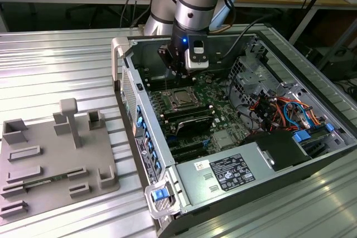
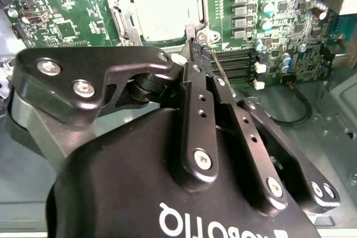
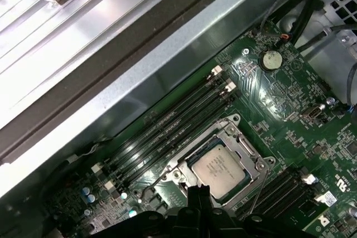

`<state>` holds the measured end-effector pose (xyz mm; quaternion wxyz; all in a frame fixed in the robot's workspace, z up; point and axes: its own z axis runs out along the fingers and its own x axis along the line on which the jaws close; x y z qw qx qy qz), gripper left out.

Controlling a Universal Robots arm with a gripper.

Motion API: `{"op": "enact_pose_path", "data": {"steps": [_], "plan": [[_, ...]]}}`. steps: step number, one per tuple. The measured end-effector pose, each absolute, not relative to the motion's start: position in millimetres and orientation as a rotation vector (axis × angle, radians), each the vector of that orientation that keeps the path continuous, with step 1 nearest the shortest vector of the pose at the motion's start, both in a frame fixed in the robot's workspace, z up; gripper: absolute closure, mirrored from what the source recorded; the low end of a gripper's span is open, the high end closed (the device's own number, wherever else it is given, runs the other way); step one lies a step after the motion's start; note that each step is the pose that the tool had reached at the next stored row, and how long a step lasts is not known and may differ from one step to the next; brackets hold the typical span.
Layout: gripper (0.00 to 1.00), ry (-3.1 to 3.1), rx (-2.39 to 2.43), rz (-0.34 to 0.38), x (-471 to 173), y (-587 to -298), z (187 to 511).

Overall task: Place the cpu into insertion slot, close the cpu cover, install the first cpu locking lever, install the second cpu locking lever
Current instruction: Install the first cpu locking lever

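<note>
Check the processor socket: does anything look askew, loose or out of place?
The cpu sits square under the cpu cover. One thin wire locking lever slants free beside the insertion slot and does not appear latched flat. Nothing looks damaged.

The case (image 1: 301,65) lies open on the table (image 1: 56,59). In the exterior view, a tray (image 1: 50,160) sits on the table to the left of the case. The board (image 1: 223,104) lies flat inside the case. The cpu (image 3: 220,171) sits in the middle of the board, and the cover (image 3: 179,164) lies flat around its edges. Memory slots (image 3: 167,132) run along two sides of the cpu. The gripper (image 2: 198,53) hangs just above one edge of the cover, between the cpu and one row of memory slots. A thin rod (image 2: 218,76) leans just beside its tips. In the exterior view, the power box (image 1: 228,174) sits in front of the board, and cables (image 1: 279,110) lie at the board's right.
</note>
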<state>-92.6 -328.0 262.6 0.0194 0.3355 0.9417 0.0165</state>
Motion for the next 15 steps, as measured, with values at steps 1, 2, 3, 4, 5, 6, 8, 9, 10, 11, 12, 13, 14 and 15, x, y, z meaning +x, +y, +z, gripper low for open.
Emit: {"op": "enact_pose_path", "data": {"steps": [1, 2, 3, 4, 5, 6, 8, 9, 10, 11, 12, 13, 14, 15], "plan": [[0.89, 2.923, 1.04, 0.051, -93.1, -328.6, 262.6], [0.89, 2.923, 1.039, 0.052, -93.4, -329.2, 262.6], [0.89, 2.923, 1.039, 0.052, -93.4, -329.2, 262.6], [0.89, 2.923, 1.039, 0.052, -93.4, -329.2, 262.6], [0.89, 2.923, 1.039, 0.051, -93.4, -329.2, 262.6], [0.89, 2.923, 1.039, 0.052, -93.4, -329.3, 262.6], [0.89, 2.923, 1.039, 0.052, -93.4, -329.3, 262.6], [0.89, 2.923, 1.039, 0.052, -93.4, -329.3, 262.6], [0.89, 2.923, 1.039, 0.052, -93.4, -329.3, 262.6], [0.89, 2.923, 1.039, 0.052, -93.4, -329.3, 262.6], [0.89, 2.923, 1.039, 0.051, -93.4, -329.4, 262.6], [0.89, 2.924, 1.039, 0.052, -93.4, -329.6, 262.6], [0.89, 2.924, 1.038, 0.051, -93.4, -329.9, 262.7], [0.89, 2.924, 1.038, 0.051, -93.5, -330.3, 262.7]]}}
